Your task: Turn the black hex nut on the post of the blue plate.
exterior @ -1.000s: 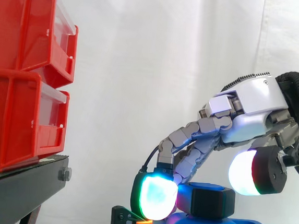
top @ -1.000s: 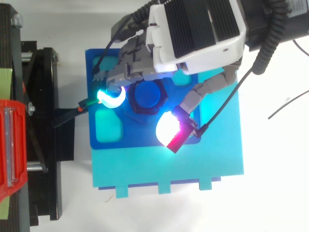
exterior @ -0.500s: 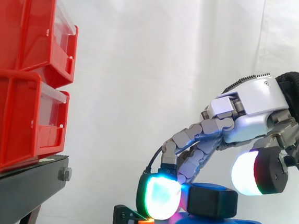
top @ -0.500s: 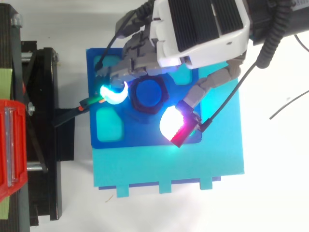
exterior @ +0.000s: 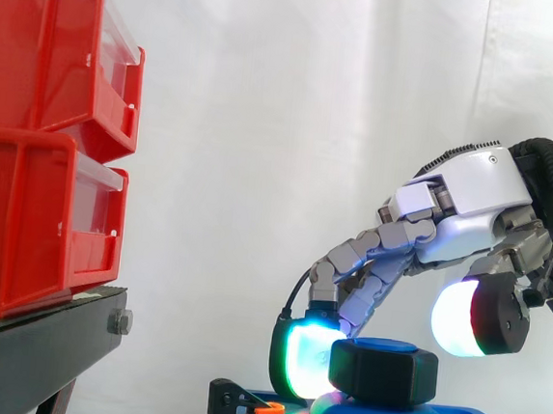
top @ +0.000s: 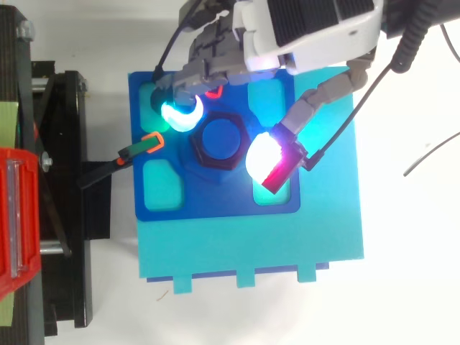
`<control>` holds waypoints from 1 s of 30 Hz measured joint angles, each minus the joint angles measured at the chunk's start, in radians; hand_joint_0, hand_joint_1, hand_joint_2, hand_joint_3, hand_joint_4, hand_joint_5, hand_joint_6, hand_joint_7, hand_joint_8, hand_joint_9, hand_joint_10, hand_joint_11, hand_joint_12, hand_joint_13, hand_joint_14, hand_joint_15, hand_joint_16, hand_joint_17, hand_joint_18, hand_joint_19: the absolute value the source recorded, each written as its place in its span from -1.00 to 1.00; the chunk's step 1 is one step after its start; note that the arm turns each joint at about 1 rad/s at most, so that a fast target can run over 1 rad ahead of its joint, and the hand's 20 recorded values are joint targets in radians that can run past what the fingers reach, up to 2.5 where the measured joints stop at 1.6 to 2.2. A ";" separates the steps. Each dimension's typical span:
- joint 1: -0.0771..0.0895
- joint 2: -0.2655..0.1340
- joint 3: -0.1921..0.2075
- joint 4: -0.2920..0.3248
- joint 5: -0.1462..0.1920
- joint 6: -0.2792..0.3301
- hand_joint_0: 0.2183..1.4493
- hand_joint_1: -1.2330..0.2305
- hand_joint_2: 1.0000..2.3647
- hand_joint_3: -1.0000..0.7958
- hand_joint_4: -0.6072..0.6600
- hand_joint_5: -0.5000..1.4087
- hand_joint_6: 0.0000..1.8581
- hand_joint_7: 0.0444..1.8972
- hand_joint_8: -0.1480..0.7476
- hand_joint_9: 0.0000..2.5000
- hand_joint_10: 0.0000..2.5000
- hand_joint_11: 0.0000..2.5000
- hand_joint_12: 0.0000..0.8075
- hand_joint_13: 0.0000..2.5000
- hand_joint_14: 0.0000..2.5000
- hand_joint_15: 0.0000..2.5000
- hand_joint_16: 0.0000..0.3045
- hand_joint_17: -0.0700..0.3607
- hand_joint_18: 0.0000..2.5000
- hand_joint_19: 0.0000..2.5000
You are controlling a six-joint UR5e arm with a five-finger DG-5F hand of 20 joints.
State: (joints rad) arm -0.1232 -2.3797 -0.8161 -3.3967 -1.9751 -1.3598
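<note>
Curling down round the nut [exterior: 383,371], the fingers [exterior: 368,273] stood wide without gripping it. A cyan-green pad [top: 182,115] lay against its upper-left side in the top view. The thumb's white-and-red pad [top: 267,157] stood just beside the opposite side, a little higher, not touching it. The nut sat on the post [top: 221,138] at the middle of the plate [top: 215,205]. The hand [exterior: 471,200] reached in from the right. An orange clip [top: 152,142] lay left of the nut. Red bins [exterior: 40,138] stood on a stand [exterior: 31,350], well apart.
</note>
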 measured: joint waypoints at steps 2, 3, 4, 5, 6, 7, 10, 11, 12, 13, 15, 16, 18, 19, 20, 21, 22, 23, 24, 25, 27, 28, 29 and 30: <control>-0.003 0.000 0.000 -0.001 -0.003 0.000 -0.55 0.07 -1.00 -0.44 0.26 -0.61 -0.46 0.07 -0.22 -0.55 -0.99 -0.82 -0.31 -0.50 -0.99 -0.72 -0.85 -0.43 -0.90 -0.71; -0.004 0.000 0.000 -0.002 -0.004 -0.001 -0.55 0.07 -1.00 -0.44 0.24 -0.61 -0.46 0.07 -0.22 -0.55 -0.99 -0.82 -0.31 -0.50 -0.99 -0.72 -0.85 -0.43 -0.90 -0.71; -0.005 0.000 0.000 -0.002 -0.005 -0.001 -0.55 0.06 -1.00 -0.44 0.25 -0.61 -0.46 0.07 -0.22 -0.55 -0.99 -0.82 -0.31 -0.50 -0.99 -0.72 -0.85 -0.43 -0.90 -0.71; -0.006 0.000 0.000 -0.002 -0.007 -0.001 -0.55 0.06 -1.00 -0.44 0.25 -0.61 -0.46 0.07 -0.22 -0.55 -0.99 -0.81 -0.31 -0.50 -0.99 -0.72 -0.85 -0.43 -0.90 -0.71; -0.007 0.000 -0.001 -0.002 -0.007 -0.001 -0.55 0.06 -1.00 -0.44 0.25 -0.61 -0.46 0.07 -0.22 -0.55 -0.99 -0.82 -0.31 -0.50 -0.99 -0.72 -0.85 -0.43 -0.90 -0.71; -0.007 0.000 -0.001 -0.003 -0.008 -0.001 -0.55 0.06 -1.00 -0.44 0.25 -0.61 -0.46 0.07 -0.22 -0.55 -0.99 -0.82 -0.31 -0.50 -0.99 -0.72 -0.85 -0.43 -0.90 -0.71; -0.009 0.000 0.000 -0.004 -0.010 -0.001 -0.55 0.06 -1.00 -0.44 0.25 -0.61 -0.46 0.07 -0.22 -0.55 -0.99 -0.82 -0.31 -0.50 -0.99 -0.72 -0.85 -0.43 -0.90 -0.71; -0.010 0.000 0.000 -0.005 -0.011 -0.001 -0.55 0.06 -1.00 -0.44 0.26 -0.61 -0.46 0.07 -0.22 -0.55 -0.99 -0.81 -0.31 -0.50 -0.99 -0.72 -0.85 -0.43 -0.90 -0.71; -0.011 0.000 0.001 -0.007 -0.012 -0.001 -0.55 0.06 -1.00 -0.44 0.26 -0.61 -0.46 0.07 -0.22 -0.55 -0.99 -0.81 -0.31 -0.50 -0.99 -0.72 -0.85 -0.43 -0.90 -0.71; -0.012 0.000 0.002 -0.010 -0.014 -0.001 -0.55 0.06 -1.00 -0.44 0.25 -0.61 -0.46 0.07 -0.22 -0.55 -0.99 -0.82 -0.31 -0.50 -0.99 -0.72 -0.85 -0.43 -0.90 -0.71; -0.014 0.000 0.007 -0.018 -0.016 -0.002 -0.55 0.06 -1.00 -0.44 0.25 -0.61 -0.46 0.07 -0.22 -0.55 -0.99 -0.81 -0.31 -0.50 -0.99 -0.72 -0.85 -0.43 -0.90 -0.71; -0.014 0.000 0.011 -0.026 -0.017 -0.004 -0.55 0.06 -1.00 -0.44 0.24 -0.61 -0.46 0.07 -0.22 -0.55 -0.99 -0.82 -0.31 -0.50 -0.99 -0.72 -0.85 -0.43 -0.90 -0.70; -0.015 0.000 0.020 -0.040 -0.018 -0.009 -0.55 0.06 -1.00 -0.44 0.25 -0.62 -0.46 0.06 -0.22 -0.55 -0.99 -0.81 -0.31 -0.50 -0.99 -0.72 -0.85 -0.43 -0.90 -0.71; -0.015 0.000 0.025 -0.047 -0.018 -0.012 -0.55 0.06 -1.00 -0.44 0.26 -0.62 -0.46 0.06 -0.22 -0.55 -0.99 -0.82 -0.31 -0.50 -0.99 -0.72 -0.85 -0.43 -0.90 -0.71; -0.016 0.000 0.032 -0.055 -0.019 -0.015 -0.55 0.06 -1.00 -0.44 0.25 -0.62 -0.46 0.06 -0.22 -0.55 -0.99 -0.81 -0.31 -0.50 -0.99 -0.72 -0.85 -0.43 -0.90 -0.71; -0.016 0.000 0.037 -0.061 -0.019 -0.018 -0.55 0.06 -1.00 -0.44 0.25 -0.62 -0.46 0.06 -0.22 -0.55 -0.99 -0.82 -0.31 -0.50 -0.99 -0.72 -0.85 -0.43 -0.90 -0.71; -0.016 0.001 0.041 -0.066 -0.019 -0.021 -0.55 0.06 -1.00 -0.44 0.25 -0.62 -0.46 0.06 -0.22 -0.55 -0.99 -0.82 -0.31 -0.50 -0.99 -0.72 -0.85 -0.43 -0.90 -0.71; -0.016 0.000 0.047 -0.073 -0.019 -0.023 -0.55 0.06 -1.00 -0.44 0.25 -0.62 -0.46 0.06 -0.23 -0.55 -0.99 -0.81 -0.31 -0.50 -0.99 -0.72 -0.85 -0.43 -0.90 -0.71; -0.016 0.000 0.052 -0.078 -0.019 -0.025 -0.55 0.06 -1.00 -0.44 0.25 -0.62 -0.46 0.06 -0.23 -0.55 -0.99 -0.81 -0.31 -0.50 -0.99 -0.72 -0.85 -0.43 -0.90 -0.71; -0.016 0.001 0.058 -0.082 -0.019 -0.027 -0.55 0.06 -1.00 -0.44 0.25 -0.62 -0.46 0.06 -0.23 -0.55 -0.99 -0.82 -0.31 -0.50 -0.99 -0.72 -0.85 -0.43 -0.90 -0.71; -0.016 0.001 0.071 -0.095 -0.019 -0.031 -0.55 0.06 -1.00 -0.44 0.25 -0.62 -0.46 0.06 -0.22 -0.54 -0.99 -0.81 -0.31 -0.50 -0.99 -0.72 -0.85 -0.43 -0.90 -0.71; -0.015 0.001 0.077 -0.101 -0.019 -0.033 -0.55 0.06 -1.00 -0.44 0.26 -0.62 -0.46 0.06 -0.22 -0.55 -0.99 -0.81 -0.31 -0.50 -0.99 -0.72 -0.85 -0.43 -0.90 -0.71; -0.015 0.001 0.083 -0.107 -0.019 -0.035 -0.55 0.06 -1.00 -0.44 0.25 -0.62 -0.46 0.05 -0.22 -0.55 -0.99 -0.81 -0.31 -0.50 -0.99 -0.72 -0.85 -0.43 -0.90 -0.71; -0.015 0.001 0.090 -0.115 -0.019 -0.038 -0.55 0.06 -1.00 -0.44 0.26 -0.62 -0.46 0.05 -0.22 -0.54 -0.99 -0.82 -0.31 -0.50 -0.99 -0.72 -0.85 -0.43 -0.90 -0.71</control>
State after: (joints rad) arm -0.1385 -2.3792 -0.7263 -3.5114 -1.9942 -1.3977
